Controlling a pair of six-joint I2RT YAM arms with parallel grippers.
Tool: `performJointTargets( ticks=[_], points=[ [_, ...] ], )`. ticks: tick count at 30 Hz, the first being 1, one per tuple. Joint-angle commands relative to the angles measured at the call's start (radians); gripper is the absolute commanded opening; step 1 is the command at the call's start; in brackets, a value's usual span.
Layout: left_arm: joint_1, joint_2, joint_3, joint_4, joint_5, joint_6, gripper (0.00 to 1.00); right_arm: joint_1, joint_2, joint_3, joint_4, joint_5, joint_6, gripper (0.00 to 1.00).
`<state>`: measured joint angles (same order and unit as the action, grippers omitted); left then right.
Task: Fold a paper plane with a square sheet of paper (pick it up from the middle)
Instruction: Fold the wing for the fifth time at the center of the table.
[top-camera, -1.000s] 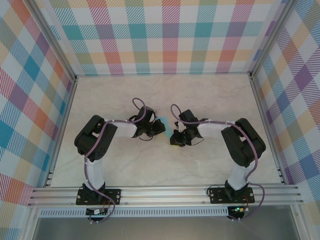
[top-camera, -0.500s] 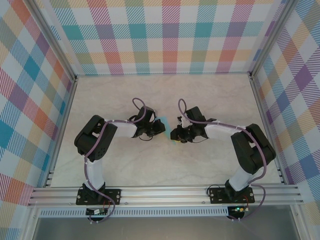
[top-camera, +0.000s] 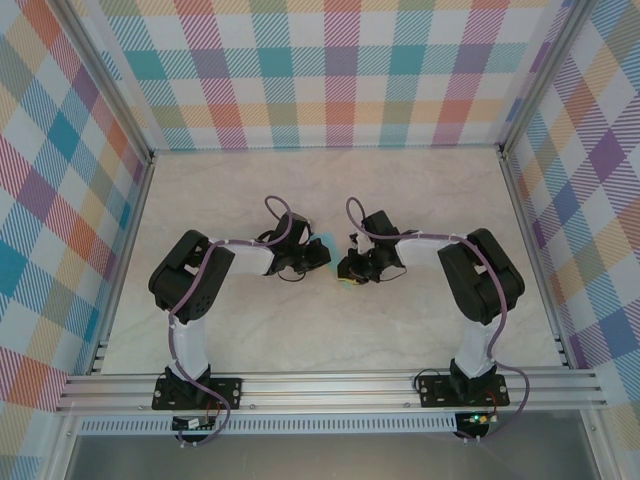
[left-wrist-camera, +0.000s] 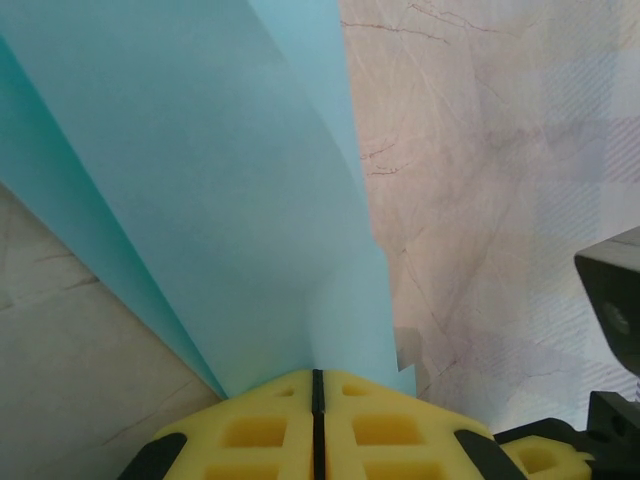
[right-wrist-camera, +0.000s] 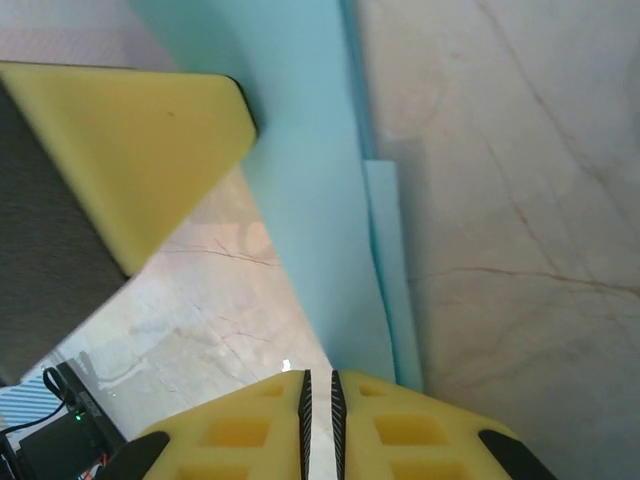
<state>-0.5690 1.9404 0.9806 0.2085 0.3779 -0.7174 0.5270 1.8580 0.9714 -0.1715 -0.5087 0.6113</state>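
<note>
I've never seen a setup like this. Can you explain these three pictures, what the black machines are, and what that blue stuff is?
The overhead picture shows two black robot arms, the left arm and the right arm, bolted at the near edge of a pale marbled table. Each ends in a two-fingered pincer tipped with yellow foam. The other pictures come from cameras on the wrists. The blue stuff is a thin light blue sheet of paper, partly folded. The left pincer is shut on it, and the right pincer is slightly open next to it.
</note>
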Motion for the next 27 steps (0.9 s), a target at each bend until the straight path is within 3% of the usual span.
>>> performJointTargets(
  ticks=[1,6,12,20,27],
  points=[
    [-0.015,0.088,-0.018,-0.092,-0.053,0.001,0.1,0.002,0.0,-0.048,-0.063,0.025,-0.026,0.15],
    [-0.015,0.083,-0.019,-0.092,-0.054,0.001,0.1,0.002,-0.076,-0.111,-0.101,0.051,-0.031,0.15],
    [-0.015,0.071,-0.022,-0.083,-0.049,-0.003,0.1,0.006,-0.18,-0.092,0.022,-0.087,-0.016,0.17],
    [-0.016,0.066,-0.021,-0.078,-0.045,-0.008,0.1,0.014,-0.037,0.058,-0.032,0.002,-0.019,0.14],
    [-0.016,0.063,-0.025,-0.06,-0.039,-0.012,0.1,0.018,0.054,0.095,-0.091,-0.017,-0.063,0.14]
  ],
)
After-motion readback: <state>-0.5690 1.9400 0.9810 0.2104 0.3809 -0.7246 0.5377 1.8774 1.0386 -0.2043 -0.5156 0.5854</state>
